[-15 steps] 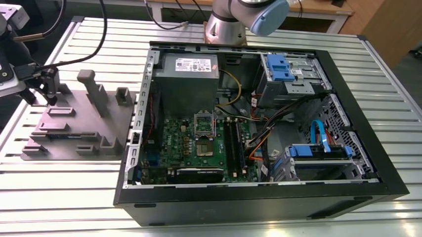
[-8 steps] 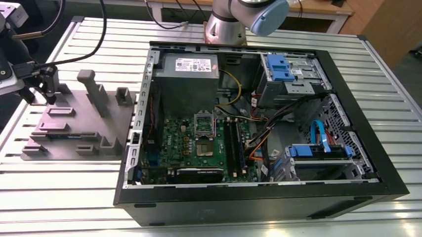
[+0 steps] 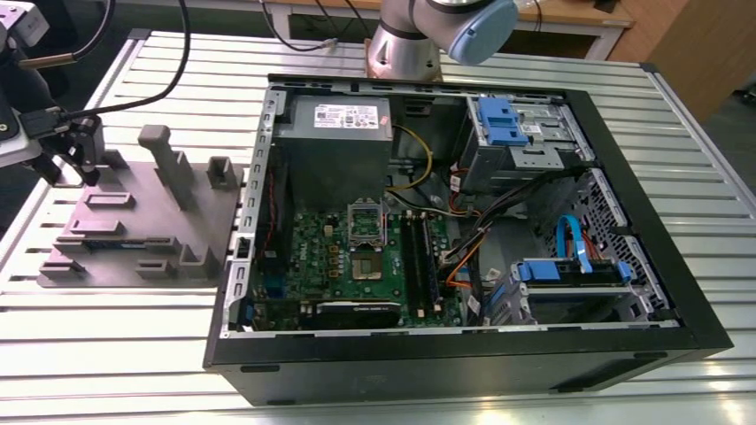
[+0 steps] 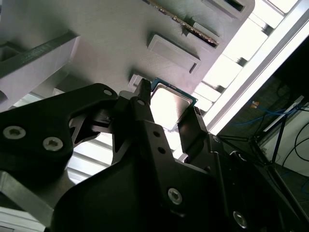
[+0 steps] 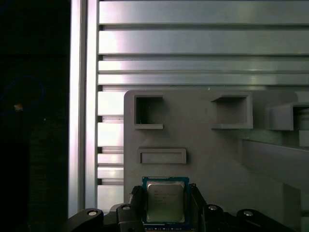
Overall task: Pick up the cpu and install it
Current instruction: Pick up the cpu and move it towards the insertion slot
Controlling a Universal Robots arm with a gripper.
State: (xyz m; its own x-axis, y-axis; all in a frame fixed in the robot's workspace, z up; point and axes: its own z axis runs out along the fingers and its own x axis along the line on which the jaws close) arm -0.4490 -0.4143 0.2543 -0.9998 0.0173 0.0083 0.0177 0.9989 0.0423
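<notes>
My fingers (image 5: 136,204) sit nearest the lens, black and blunt, with the cpu (image 5: 165,200) between them. In both wrist views they press against two opposite edges of the chip, so my gripper (image 5: 166,209) is closed narrowly on it, silvery top facing up. In the second wrist view the cpu (image 4: 169,107) shows a thin green rim at its far edge, one finger on each side, and the gripper (image 4: 170,115) frames it. The chip is lifted, not touching the surface below.

Under it lies the grey tray (image 5: 207,145) with its raised blocks and square pockets, resting on the slatted table (image 5: 193,38).

In the exterior view my gripper (image 3: 69,170) hangs over the tray's (image 3: 130,226) far corner on that view's left, well apart from the open case (image 3: 661,292). The socket (image 3: 367,263) sits on the green board inside.
</notes>
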